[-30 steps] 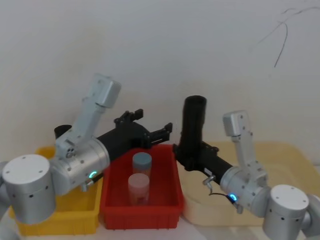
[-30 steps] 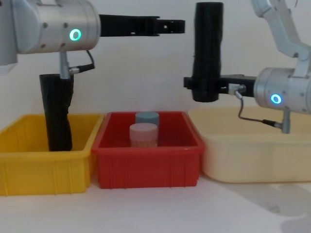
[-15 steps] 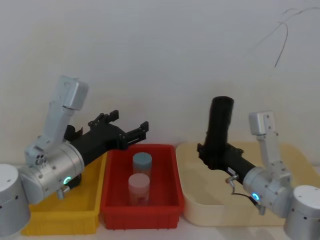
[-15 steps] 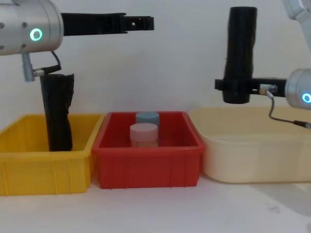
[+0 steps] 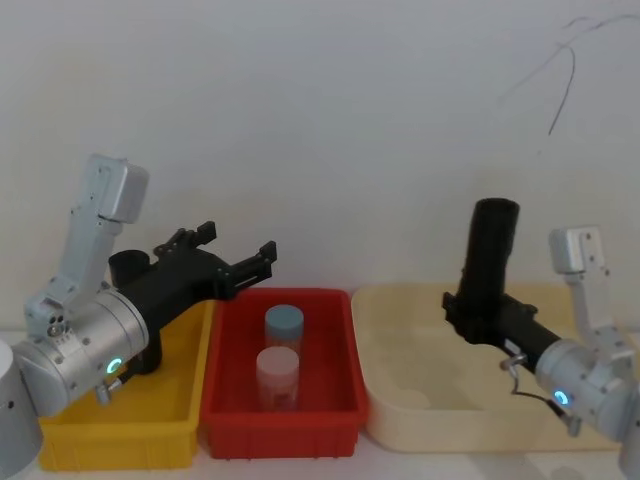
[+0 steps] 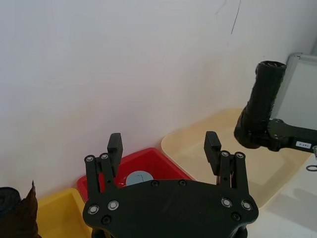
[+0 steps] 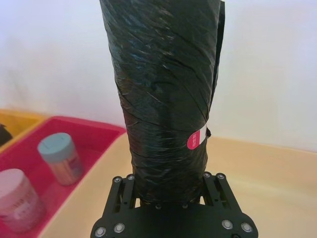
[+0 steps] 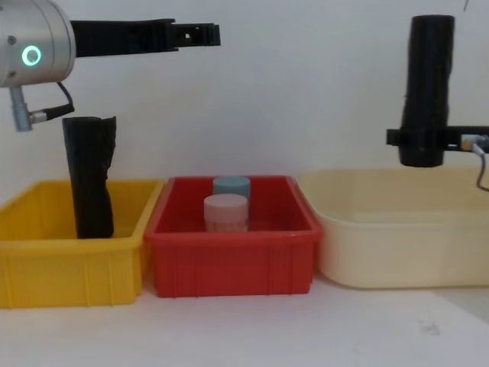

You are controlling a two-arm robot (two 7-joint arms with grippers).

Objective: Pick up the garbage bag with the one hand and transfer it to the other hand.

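Observation:
The garbage bag (image 5: 490,255), a tightly rolled black cylinder, stands upright in the air over the cream bin (image 5: 400,420). My right gripper (image 5: 468,312), on the blue-ringed arm, is shut on its lower end. The right wrist view has the bag (image 7: 166,99) rising straight out of that gripper (image 7: 168,193), with a small pink sticker on its side. From the chest the bag (image 8: 426,84) hangs at the far right, clamped near its base. My left gripper (image 5: 240,243), on the green-ringed arm, is open and holds nothing, above the gap between the yellow and red bins. Its fingers (image 6: 115,146) stand wide apart.
A second black roll (image 8: 89,176) with a ragged top stands in the yellow bin (image 8: 69,267). The red bin (image 8: 229,260) in the middle holds a blue-lidded jar (image 8: 231,186) and a pink-lidded jar (image 8: 226,208). A white wall is close behind.
My right arm has carried the bag to the right, from beside the red bin to over the cream bin. My left arm has drawn back to the left, still open.

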